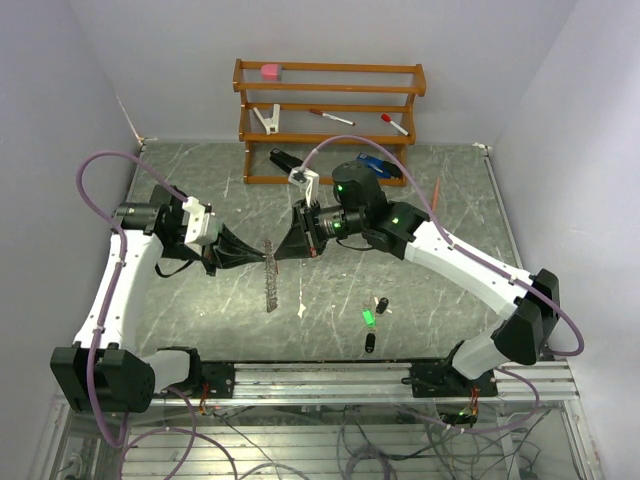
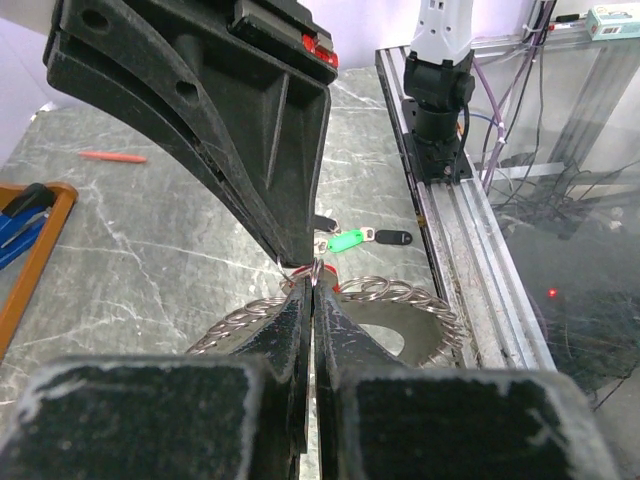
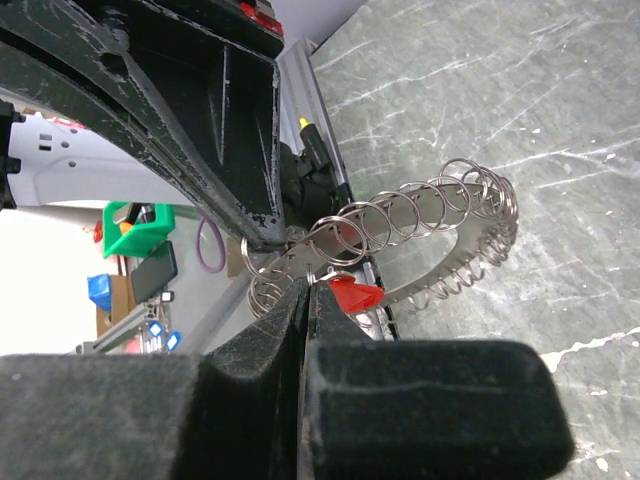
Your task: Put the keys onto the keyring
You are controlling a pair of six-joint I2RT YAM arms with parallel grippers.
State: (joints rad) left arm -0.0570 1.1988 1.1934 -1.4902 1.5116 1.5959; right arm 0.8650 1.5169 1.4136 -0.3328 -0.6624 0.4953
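The grey-green marbled tabletop (image 1: 430,300) carried a wooden rack (image 1: 330,70) along its far edge. Close to the near edge, right of the middle, a green-headed key (image 1: 368,318) lay between two black-headed keys (image 1: 369,344). A thin red stick (image 1: 437,195) lay toward the right edge.

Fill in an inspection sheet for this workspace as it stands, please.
Surface: grey marbled tabletop.
Job's things: keyring held on edge; red key at its rim; green key, far black key, near black key loose.
Clutter: wooden rack holding pink block, white clip, red-capped markers; orange pencil nearby.
Hands: left hand shut on keyring; right hand shut, apparently on red key.
Cables: lilac cable loops, left and right; wire tangle below front rail.
Surroundings: plain white walls.
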